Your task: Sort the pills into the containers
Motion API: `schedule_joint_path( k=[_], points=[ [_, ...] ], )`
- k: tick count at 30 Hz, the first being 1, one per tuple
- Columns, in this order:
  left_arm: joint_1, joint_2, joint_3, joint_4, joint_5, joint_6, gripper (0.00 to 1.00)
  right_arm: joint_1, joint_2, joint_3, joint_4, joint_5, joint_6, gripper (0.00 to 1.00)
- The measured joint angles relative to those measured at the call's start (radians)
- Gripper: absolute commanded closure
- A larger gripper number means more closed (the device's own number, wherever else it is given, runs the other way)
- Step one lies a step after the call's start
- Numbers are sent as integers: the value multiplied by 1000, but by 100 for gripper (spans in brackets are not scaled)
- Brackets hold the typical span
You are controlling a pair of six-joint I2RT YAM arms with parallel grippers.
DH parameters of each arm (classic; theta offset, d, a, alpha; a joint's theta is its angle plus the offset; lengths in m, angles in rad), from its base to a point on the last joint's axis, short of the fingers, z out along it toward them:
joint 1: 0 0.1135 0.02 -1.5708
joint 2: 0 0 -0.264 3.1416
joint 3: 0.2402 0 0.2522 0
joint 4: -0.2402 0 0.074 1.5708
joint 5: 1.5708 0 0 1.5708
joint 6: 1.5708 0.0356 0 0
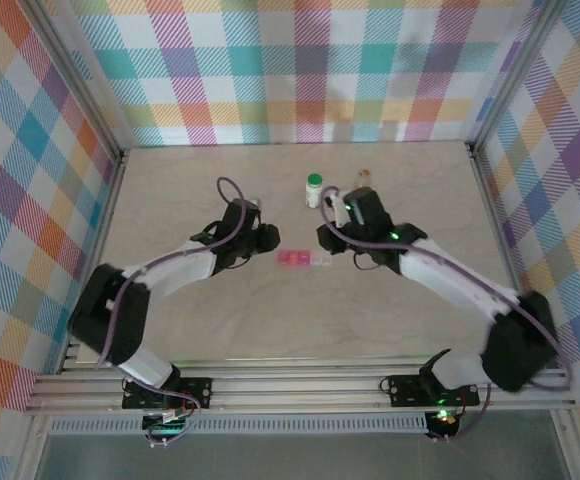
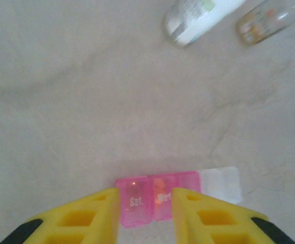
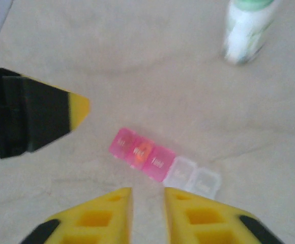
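Status: my left gripper point(image 2: 146, 206) stands parted over the "Sat." end of the pill-box strip point(image 2: 188, 180), gripping nothing. My right gripper point(image 3: 148, 195) is likewise parted and empty, just short of the strip, which lies mid-table between both arms. One pink compartment point(image 3: 137, 151) shows what looks like an orange pill point(image 3: 145, 149). The green-capped bottle point(image 1: 314, 189) and clear bottle point(image 1: 365, 177) stand behind; I judge most sorting remains

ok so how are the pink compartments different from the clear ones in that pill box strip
The pink square plastic compartments number three; the clear square plastic compartments number two. The middle pink one shows something orange inside; the clear ones look empty. Both kinds are alike in size, joined in one straight row.
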Motion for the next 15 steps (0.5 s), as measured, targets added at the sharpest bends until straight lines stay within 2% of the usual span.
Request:
schedule_joint_path(
  k=[2, 3, 5, 6, 9, 12, 15],
  points=[
    [-2, -112, -13, 3, -54, 45, 38, -5, -137, -108, 66, 82, -28, 43],
    [-3, -185, -32, 14, -86, 77, 33, -9, -202, -167, 97, 128, -42, 36],
    [-4, -328, -91, 55, -153, 132, 24, -27, -303, -271, 144, 214, -69, 33],
    [-4, -406, -132, 80, -195, 162, 16, -40, -344, -318, 164, 256, -79, 30],
    [-4, -592, -257, 142, -324, 246, 3, -81, -401, -414, 211, 355, -103, 14],
    [-3, -716, -405, 203, -491, 310, 0, -124, -404, -476, 261, 438, -105, 1],
    [16, -756, -548, 255, -694, 361, 0, -166, -370, -523, 331, 489, -110, 1]
  ],
)
